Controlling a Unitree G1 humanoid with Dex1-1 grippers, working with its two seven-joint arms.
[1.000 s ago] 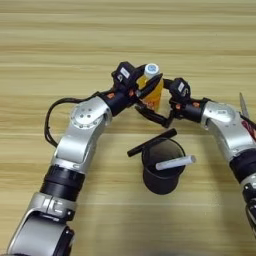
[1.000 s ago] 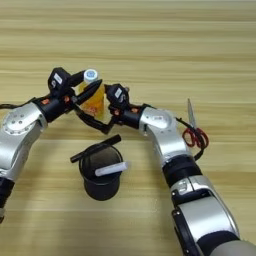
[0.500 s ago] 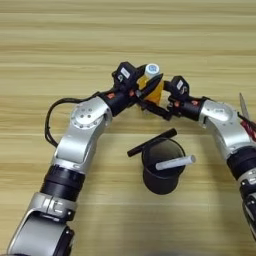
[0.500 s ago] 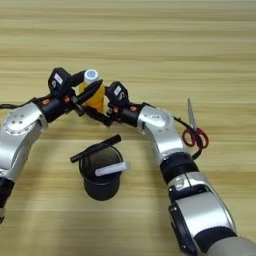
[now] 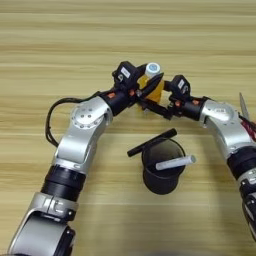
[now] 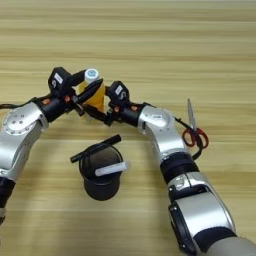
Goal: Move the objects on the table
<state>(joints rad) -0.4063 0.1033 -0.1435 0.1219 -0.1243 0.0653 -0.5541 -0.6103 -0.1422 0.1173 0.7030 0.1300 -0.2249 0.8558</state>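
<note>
Change: almost nothing has moved; both claws are still held at the orange-drink bottle (image 5: 153, 86).
Left claw (image 5: 149, 86): pinched on the bottle.
Right claw (image 5: 154, 106): fingers closed on the bottle's base.
Black cup (image 5: 161, 167): near the table's (image 5: 60, 45) middle, open room all round, black marker (image 5: 151, 142) across the rim, white marker (image 5: 175, 162) inside.
Scissors (image 6: 192, 131): by the right edge.

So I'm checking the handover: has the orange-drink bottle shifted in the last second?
No. The orange-drink bottle sits where it was relative to the black cup, between left hand and right hand.

Both eyes look steeply down from the head onto the table (image 5: 60, 45), fairly close. They share the middle; only the right eye shows the whole scissors (image 6: 194, 132).
</note>
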